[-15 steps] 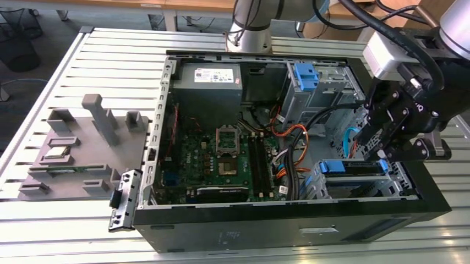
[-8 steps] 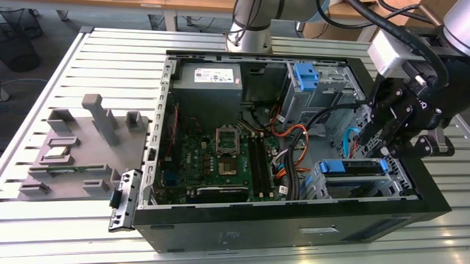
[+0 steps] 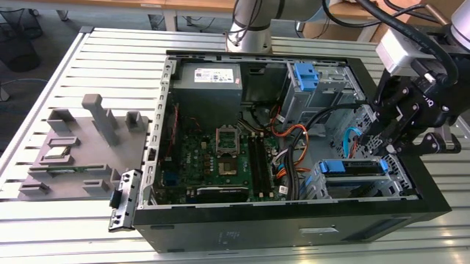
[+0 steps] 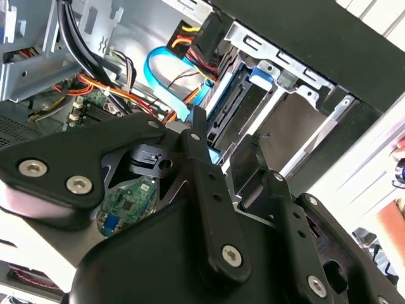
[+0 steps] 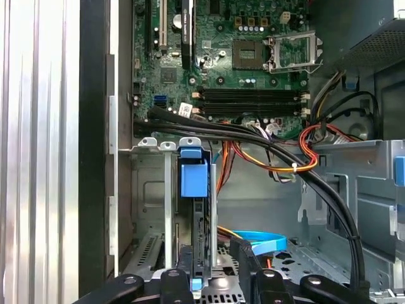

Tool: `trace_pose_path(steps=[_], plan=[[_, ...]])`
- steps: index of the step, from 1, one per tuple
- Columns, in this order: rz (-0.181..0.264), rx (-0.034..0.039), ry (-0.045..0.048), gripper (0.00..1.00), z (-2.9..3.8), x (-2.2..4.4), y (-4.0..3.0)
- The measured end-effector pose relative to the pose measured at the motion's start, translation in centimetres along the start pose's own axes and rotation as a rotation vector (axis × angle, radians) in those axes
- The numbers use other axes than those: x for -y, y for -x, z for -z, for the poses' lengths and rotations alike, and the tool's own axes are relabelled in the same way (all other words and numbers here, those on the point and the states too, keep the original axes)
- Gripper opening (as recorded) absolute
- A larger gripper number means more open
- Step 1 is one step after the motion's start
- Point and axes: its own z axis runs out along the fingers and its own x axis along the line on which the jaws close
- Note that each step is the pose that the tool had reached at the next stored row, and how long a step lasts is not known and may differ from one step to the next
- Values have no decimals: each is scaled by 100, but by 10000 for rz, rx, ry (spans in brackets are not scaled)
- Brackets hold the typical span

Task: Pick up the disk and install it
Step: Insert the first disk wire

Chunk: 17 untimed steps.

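Disk [image 3: 353,168], blue-framed, sits in the cage [image 3: 317,184] at the lower right of the exterior view, inside the open case [image 3: 294,223]. In the first wrist view the disk [image 5: 193,180] shows edge-on. The white sticker [image 3: 209,75] on the power supply [image 3: 208,91], upper centre, carries print I cannot read. The gripper [image 3: 382,149] hangs just above the disk with its fingers [image 5: 253,275] spread, pinching nothing. The arm [image 3: 411,49] reaches down from the upper right.
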Motion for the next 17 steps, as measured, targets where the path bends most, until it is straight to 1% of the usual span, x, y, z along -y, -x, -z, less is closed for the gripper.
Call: trace_pose_path(steps=[2, 9, 17], plan=[[2, 4, 0, 42, -2, 11, 15], [3, 4, 0, 42, -17, 17, 80], [4, 7, 0, 42, -104, 19, 120]])
